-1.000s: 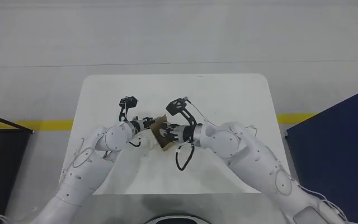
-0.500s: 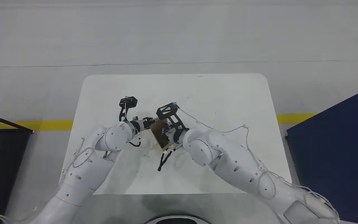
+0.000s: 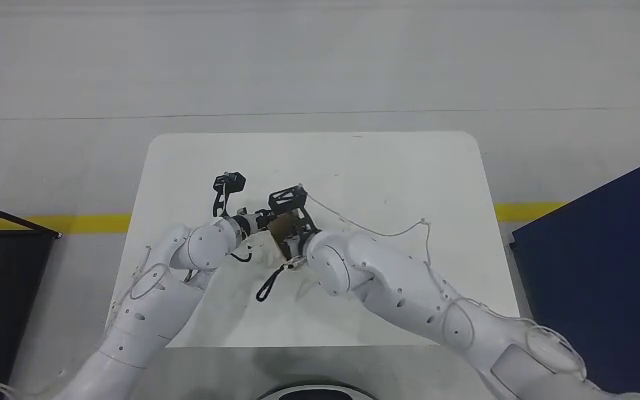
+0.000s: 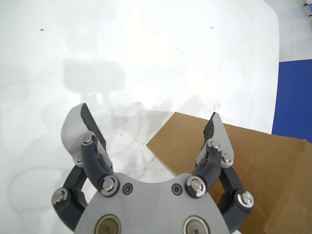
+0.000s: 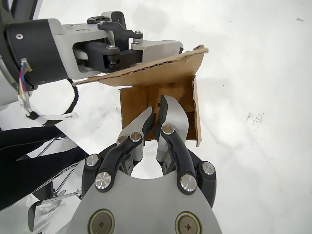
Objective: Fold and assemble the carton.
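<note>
Grey floor (image 3: 320, 60), white table (image 3: 400, 170).

Top view: the arms meet left of table centre with the carton (image 3: 287, 222) between them. The left gripper (image 3: 262, 219) is at one side of it, the right gripper (image 3: 291, 238) at the side nearer the robot.

Left wrist view: fingers spread wide, holding nothing. A carton panel (image 4: 256, 166) lies behind one finger, its corner poking into the gap.

Right wrist view: carton on the table, open mouth facing the right gripper (image 5: 156, 104). Its fingers are pressed nearly together, tips inside the mouth; can't tell if a thin inner fold is caught. The top flap (image 5: 170, 71) juts over the mouth, with one left finger against its outer face.

Likely key: the flap is beside the left fingers, not between them. The right arm is nearer the inside.
</note>
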Action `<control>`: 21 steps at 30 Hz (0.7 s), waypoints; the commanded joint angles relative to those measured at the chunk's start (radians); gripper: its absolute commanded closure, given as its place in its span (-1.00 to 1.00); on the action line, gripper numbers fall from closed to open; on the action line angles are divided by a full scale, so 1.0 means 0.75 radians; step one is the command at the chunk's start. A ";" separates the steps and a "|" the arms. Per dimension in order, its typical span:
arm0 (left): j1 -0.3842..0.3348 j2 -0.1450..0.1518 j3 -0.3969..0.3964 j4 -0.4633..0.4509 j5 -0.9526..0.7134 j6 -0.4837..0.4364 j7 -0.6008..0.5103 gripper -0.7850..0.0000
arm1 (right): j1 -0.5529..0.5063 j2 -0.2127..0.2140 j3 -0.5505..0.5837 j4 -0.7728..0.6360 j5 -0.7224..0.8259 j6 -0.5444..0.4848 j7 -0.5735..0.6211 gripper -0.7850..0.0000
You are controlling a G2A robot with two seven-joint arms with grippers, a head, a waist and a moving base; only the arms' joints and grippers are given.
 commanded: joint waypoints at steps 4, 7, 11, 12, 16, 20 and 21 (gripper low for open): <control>0.000 0.000 0.000 0.000 0.000 0.000 0.000 -1.00 | 0.051 -0.040 -0.050 0.060 -0.021 0.040 0.049 1.00; 0.000 0.000 0.000 0.000 0.000 0.000 0.000 -1.00 | 0.051 -0.040 -0.050 0.060 -0.021 0.040 0.049 1.00; 0.000 0.000 0.000 0.000 0.000 0.000 0.000 -1.00 | 0.051 -0.040 -0.050 0.060 -0.021 0.040 0.049 1.00; 0.000 0.000 0.000 0.000 0.000 0.000 0.000 -1.00 | 0.051 -0.040 -0.050 0.060 -0.021 0.040 0.049 1.00; 0.000 0.000 0.000 0.000 0.000 0.000 0.000 -1.00 | 0.023 -0.055 -0.039 0.090 -0.038 0.157 0.029 1.00; 0.000 0.000 0.000 0.000 0.000 0.000 0.000 -1.00 | 0.022 -0.086 -0.071 0.115 -0.063 0.280 0.019 1.00; 0.000 0.000 0.000 0.000 0.000 0.000 0.000 -1.00 | 0.020 -0.096 -0.084 0.112 -0.055 0.285 0.014 1.00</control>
